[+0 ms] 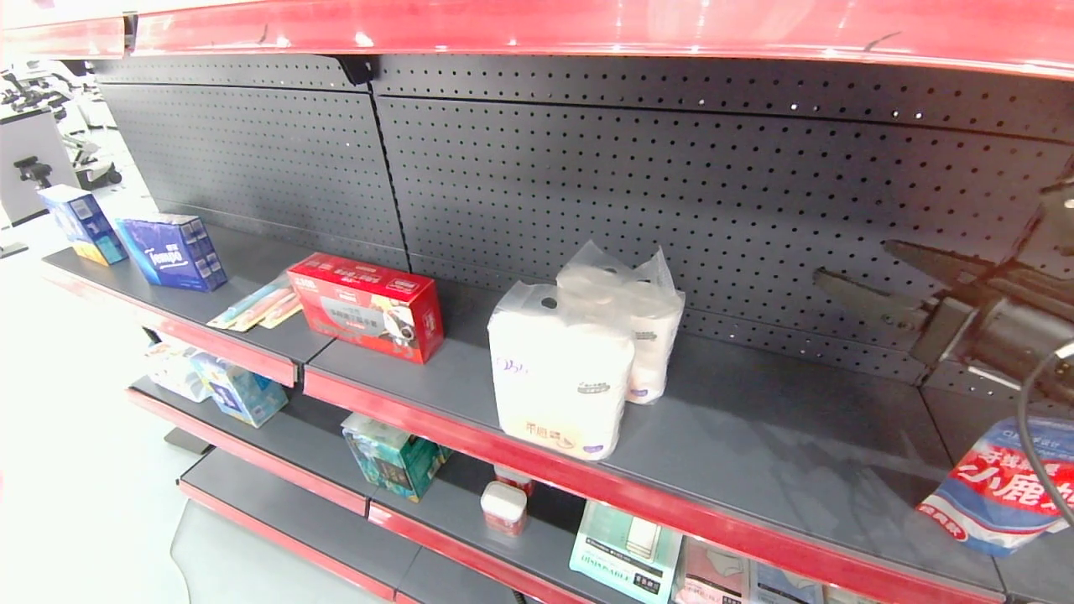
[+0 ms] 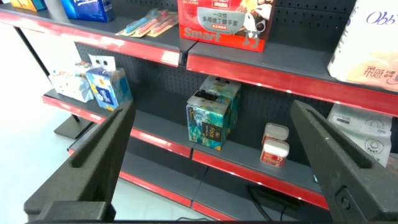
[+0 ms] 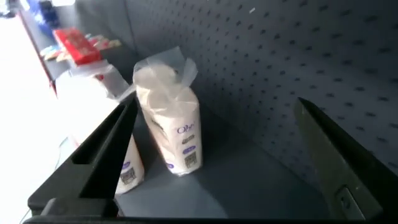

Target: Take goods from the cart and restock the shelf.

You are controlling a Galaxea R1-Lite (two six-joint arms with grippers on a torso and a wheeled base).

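**Hovering open-handed at the shelf front**

Standing before the shelf with its red edge, you see both arms carrying nothing. The right gripper hangs over the right part of the middle board, close to the black pegboard. Its two dark fingers are spread wide, nothing between them, and they point along the board towards the toilet rolls, well apart from them.

Those rolls are the nearest goods. A front pack of toilet rolls stands upright just behind the red edge. A rear pack of toilet rolls stands touching it on the pegboard side, its plastic wrap bunched up on top. The right wrist view looks at the rear pack from the side, framed by the parted fingers.

Further left on the same level lies a red box, then some toothbrushes lying flat, then a blue box. At the far right a blue-and-red bag lies on the board near the front edge, below the right arm.

The left gripper is held lower, facing the boards underneath, its fingers likewise wide apart and empty. Past them stand a teal box and two small red-and-white jars, one in front of the other.
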